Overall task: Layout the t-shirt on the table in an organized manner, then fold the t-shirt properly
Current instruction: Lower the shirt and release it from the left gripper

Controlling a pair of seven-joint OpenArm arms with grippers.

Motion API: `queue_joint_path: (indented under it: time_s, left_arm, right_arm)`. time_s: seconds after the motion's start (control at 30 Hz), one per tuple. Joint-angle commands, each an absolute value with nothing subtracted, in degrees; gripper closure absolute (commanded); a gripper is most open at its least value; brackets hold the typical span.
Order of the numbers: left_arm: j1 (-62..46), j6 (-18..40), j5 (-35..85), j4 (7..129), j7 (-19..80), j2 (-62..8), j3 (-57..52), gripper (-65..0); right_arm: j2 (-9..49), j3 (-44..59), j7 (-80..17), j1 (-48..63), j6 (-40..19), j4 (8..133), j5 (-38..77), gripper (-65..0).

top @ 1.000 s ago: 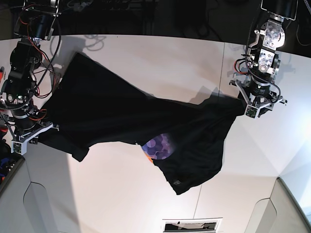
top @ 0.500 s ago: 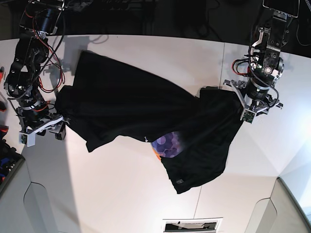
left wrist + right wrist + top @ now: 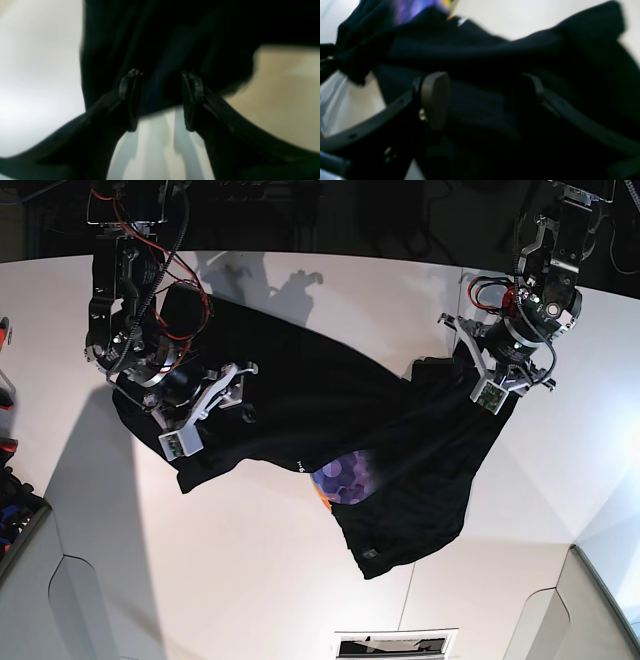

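The left gripper (image 3: 160,100) has its two dark fingers (image 3: 128,100) standing apart, with the edge of the black t-shirt (image 3: 175,37) running across the gap between them; the cloth fills only the upper part of that gap and white table (image 3: 37,75) shows through the lower part, so whether the fingers actually pinch the cloth cannot be told from this blurred wrist view. In the base view this gripper (image 3: 490,385) sits at the shirt's right-hand bunched corner, where the cloth is gathered into folds. The right gripper (image 3: 480,100) has its fingers spread wide, one pale pad (image 3: 435,100) clear on the left and the other finger dim on the right, with dark cloth lying under and between them but not caught by either one. In the base view the right gripper (image 3: 210,410) hovers over the shirt's left part, its white finger pieces splayed above the fabric. The t-shirt (image 3: 300,410) lies crumpled and slanting across the white table (image 3: 250,570), from upper left down to lower right, with a purple and orange print (image 3: 342,478) showing near its lower middle and a folded flap reaching toward the table's front edge.
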State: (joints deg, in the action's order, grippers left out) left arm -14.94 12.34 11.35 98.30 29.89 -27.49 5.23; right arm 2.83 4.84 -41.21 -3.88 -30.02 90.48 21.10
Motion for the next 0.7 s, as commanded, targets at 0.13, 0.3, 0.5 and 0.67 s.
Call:
queue_joint_path:
  time_s: [0.13, 0.3, 0.5, 0.67]
  left_arm:
    - [-14.74, 9.67, 8.97, 95.04, 25.74, -27.94, 4.8, -29.7]
    - [-14.72, 14.68, 8.93, 94.89, 25.45, -24.58, 4.8, -24.6]
    - [-13.15, 14.37, 5.93, 95.09, 23.94, -21.52, 4.8, 0.0]
    - [-8.51, 11.62, 1.37, 96.44, 24.05, -21.65, 4.8, 0.0]
  right_arm:
    - [2.81, 3.25, -39.88, -4.86, -30.17, 91.48, 22.22, -40.7]
    - [2.59, 3.25, -39.68, -4.91, -30.22, 91.48, 24.88, -40.7]
    - [0.64, 3.25, -39.66, -4.89, -30.2, 91.48, 24.43, -40.7]
    - [0.3, 3.25, -39.66, -4.89, -30.2, 91.48, 24.34, -40.7]
